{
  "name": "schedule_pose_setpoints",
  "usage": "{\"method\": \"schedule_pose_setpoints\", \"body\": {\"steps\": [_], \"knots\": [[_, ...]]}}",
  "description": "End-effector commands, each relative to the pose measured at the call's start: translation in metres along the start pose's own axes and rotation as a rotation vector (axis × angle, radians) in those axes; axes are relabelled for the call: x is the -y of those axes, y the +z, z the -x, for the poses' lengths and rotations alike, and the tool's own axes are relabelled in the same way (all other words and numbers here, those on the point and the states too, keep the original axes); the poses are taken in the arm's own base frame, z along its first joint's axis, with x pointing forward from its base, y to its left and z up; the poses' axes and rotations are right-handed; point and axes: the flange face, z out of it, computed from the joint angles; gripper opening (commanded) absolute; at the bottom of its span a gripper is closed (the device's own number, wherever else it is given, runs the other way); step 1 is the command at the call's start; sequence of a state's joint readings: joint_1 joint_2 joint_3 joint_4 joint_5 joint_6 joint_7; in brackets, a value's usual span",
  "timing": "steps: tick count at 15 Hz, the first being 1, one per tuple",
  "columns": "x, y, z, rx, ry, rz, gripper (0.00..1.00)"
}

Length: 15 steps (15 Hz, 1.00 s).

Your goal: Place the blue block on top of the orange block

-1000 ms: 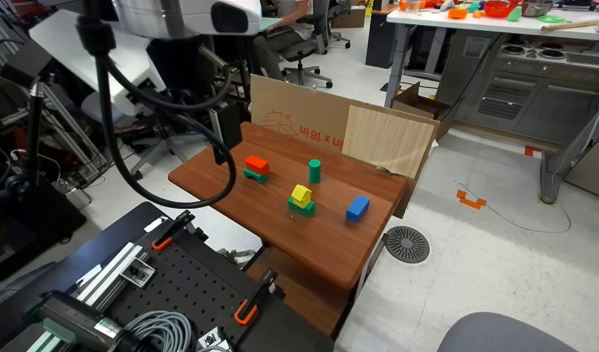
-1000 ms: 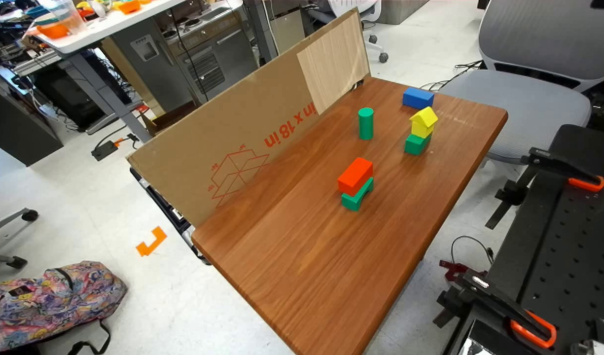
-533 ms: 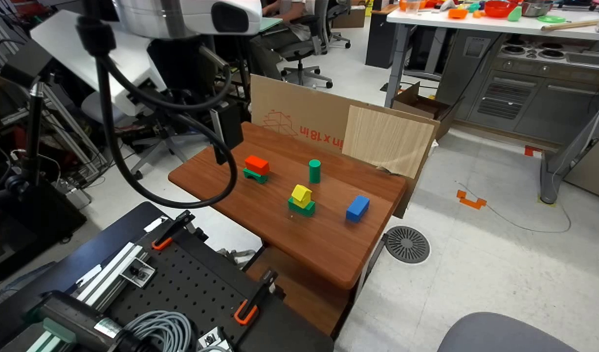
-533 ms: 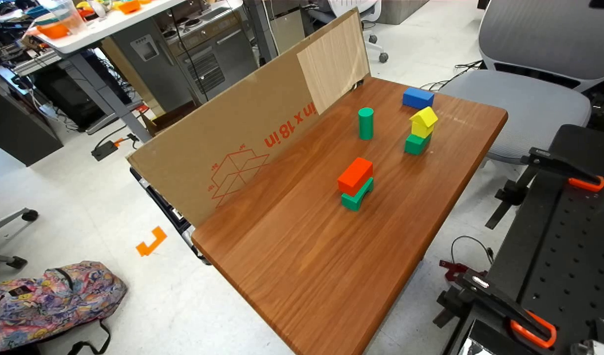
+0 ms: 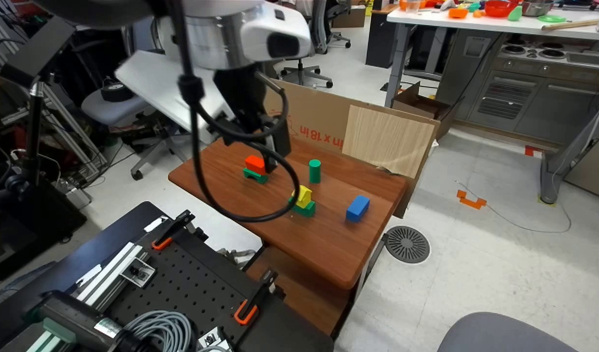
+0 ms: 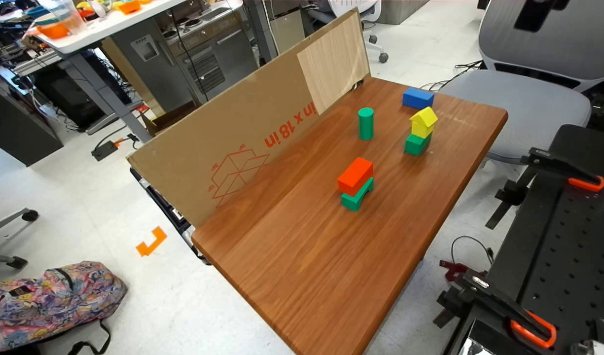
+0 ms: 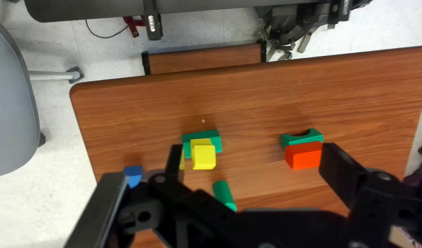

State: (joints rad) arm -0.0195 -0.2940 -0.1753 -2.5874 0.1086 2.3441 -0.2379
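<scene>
The blue block (image 5: 358, 209) lies alone on the brown table, and it also shows in an exterior view (image 6: 418, 98). In the wrist view the blue block (image 7: 133, 175) is partly hidden behind my left finger. The orange block (image 6: 356, 176) rests on a green arch block (image 6: 357, 197), in both exterior views. In the wrist view the orange block (image 7: 303, 155) is slightly covered by my right finger. My gripper (image 7: 253, 151) is open and empty, well above the table. In an exterior view my gripper (image 5: 270, 164) overlaps the orange block's edge.
A yellow stack (image 6: 423, 122) stands on a green block (image 6: 417, 144) between the blue and orange blocks. A green cylinder (image 6: 366, 124) stands upright nearby. A cardboard sheet (image 6: 247, 118) rises along one table edge. A grey chair (image 6: 523, 108) stands beside the table.
The arm has moved to the right and slightly down in an exterior view; a dark arm part has come further into the other picture's top right. The blocks have not moved.
</scene>
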Motion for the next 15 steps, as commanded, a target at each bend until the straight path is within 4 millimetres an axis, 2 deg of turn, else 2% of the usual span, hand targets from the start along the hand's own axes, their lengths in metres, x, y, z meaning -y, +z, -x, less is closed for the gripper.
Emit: {"method": "schedule_pose_setpoints", "body": {"steps": [1,5,9,13,15], "knots": [[-0.054,0.039,-0.041,0.033,0.036,0.015,1.0],[-0.098,0.07,-0.08,0.09,0.075,0.024,1.0],[-0.129,0.104,-0.121,0.129,0.077,0.087,1.0],[-0.141,0.135,-0.156,0.157,0.077,0.118,1.0],[-0.14,0.147,-0.17,0.173,0.062,0.118,1.0]]}}
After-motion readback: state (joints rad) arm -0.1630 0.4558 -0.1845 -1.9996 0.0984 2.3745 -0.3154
